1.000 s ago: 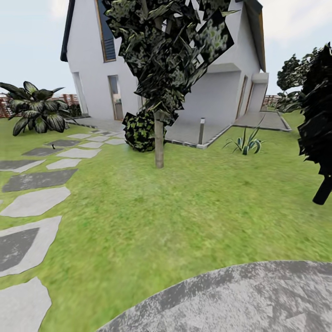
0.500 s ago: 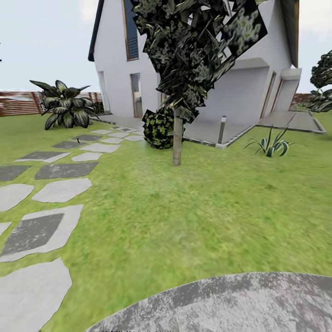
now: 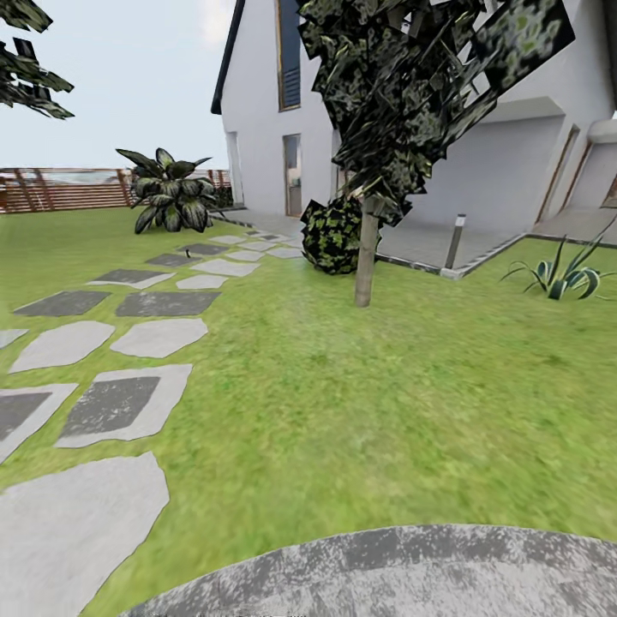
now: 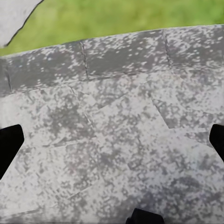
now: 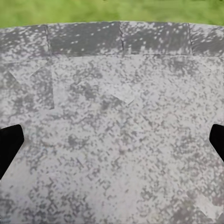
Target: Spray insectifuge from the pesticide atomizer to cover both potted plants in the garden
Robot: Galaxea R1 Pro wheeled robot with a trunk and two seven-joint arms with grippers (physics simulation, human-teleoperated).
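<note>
The garden's green lawn (image 3: 386, 394) spreads ahead of me, with the rim of the round grey mottled patio (image 3: 411, 574) at my feet and the brown slat fence (image 3: 60, 188) far off to the left. The pesticide atomizer and both potted plants are out of view. My left gripper (image 4: 112, 144) hangs open over the patio paving (image 4: 116, 93), its black fingertips (image 4: 9, 142) wide apart with nothing between them. My right gripper (image 5: 112, 142) is likewise open above the paving (image 5: 116, 93), near the grass edge.
A tree trunk (image 3: 366, 257) stands mid-lawn with a round bush (image 3: 334, 236) behind it. A grey bollard lamp (image 3: 455, 240) and a striped agave (image 3: 561, 274) lie to the right, before the white house (image 3: 514, 171). Stepping stones (image 3: 128, 403) run along the left past a broad-leaved plant (image 3: 171, 190).
The whole head view has slid rightward, so the camera has turned left: more fence and stepping stones show, and the dark tree at the right has left the picture.
</note>
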